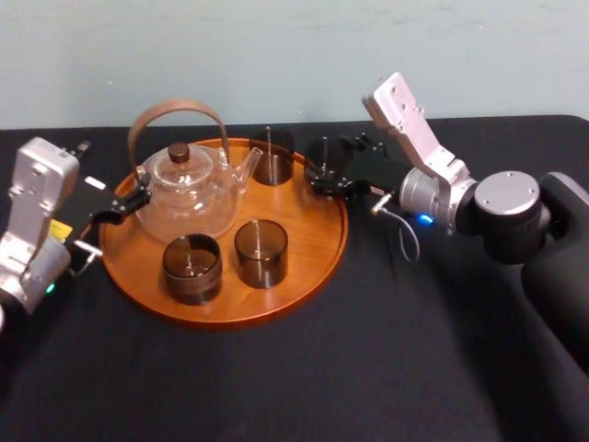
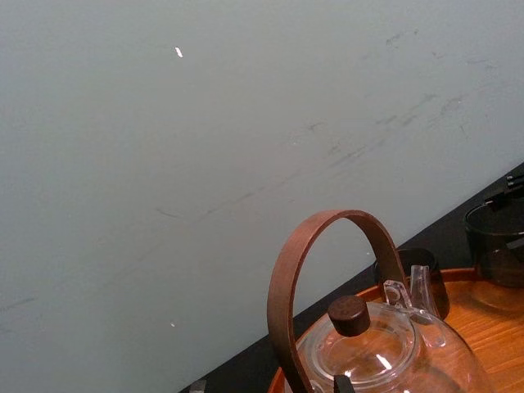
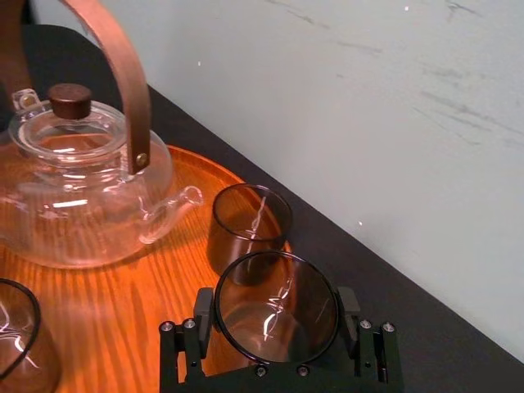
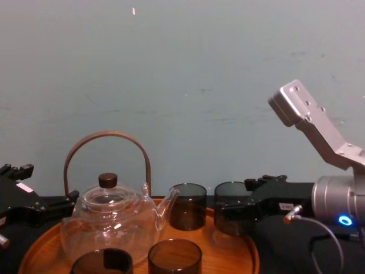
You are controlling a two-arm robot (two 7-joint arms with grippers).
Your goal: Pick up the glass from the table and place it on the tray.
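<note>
Black worktop (image 1: 396,359) under a pale teal wall: your right claw (image 3: 277,315) is clamped on the dark glass (image 4: 230,201), fingers (image 3: 204,311) pressed to opposite sides and spread only as wide as the glass itself. The glass is at the right edge of the tray (image 1: 230,318), just beside another glass (image 1: 272,157); whether it touches the wood cannot be told. Your left claw (image 1: 133,201) sits by the teapot (image 1: 189,189) at the tray's left side.

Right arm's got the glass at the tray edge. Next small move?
Probably ease the right gripper inward toward bare wood: its held glass is at the tray rim, close beside the rear glass. Left gripper idles by the teapot.
</note>
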